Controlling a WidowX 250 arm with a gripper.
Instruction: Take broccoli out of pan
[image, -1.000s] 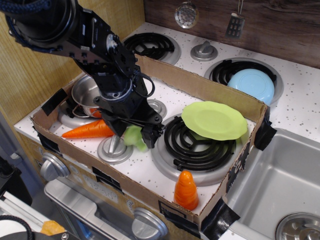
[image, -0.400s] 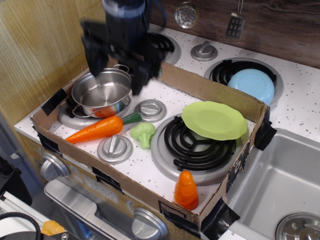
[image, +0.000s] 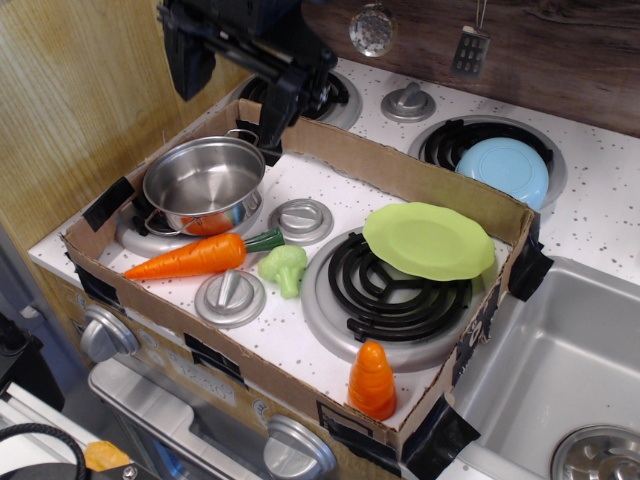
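The claw (image: 232, 78) hangs at the upper left of the view, above the far left corner of the cardboard tray (image: 400, 175), its two dark fingers (image: 187, 62) spread wide apart with nothing between them. Directly below and slightly toward the camera from the claw sits the pan (image: 204, 185), upright on the left burner, its shiny bowl showing only reflections. The broccoli (image: 283, 267) lies outside the pan, further toward the camera and to the right of the claw, on the speckled white bench (image: 290, 345) between two grey burner knobs (image: 230, 295). Touching or just beside its head is the green top of the carrot (image: 200, 256), which lies on its side and points left, well below the claw. Far to the right of the claw, a lime-green plate (image: 428, 240) rests tilted on the black coil burner (image: 385, 290), and a short orange cone (image: 372, 380) stands at the tray's near edge. Beyond the tray's far wall, a light-blue plate (image: 503, 168) lies on another burner, lower than the claw in the view.
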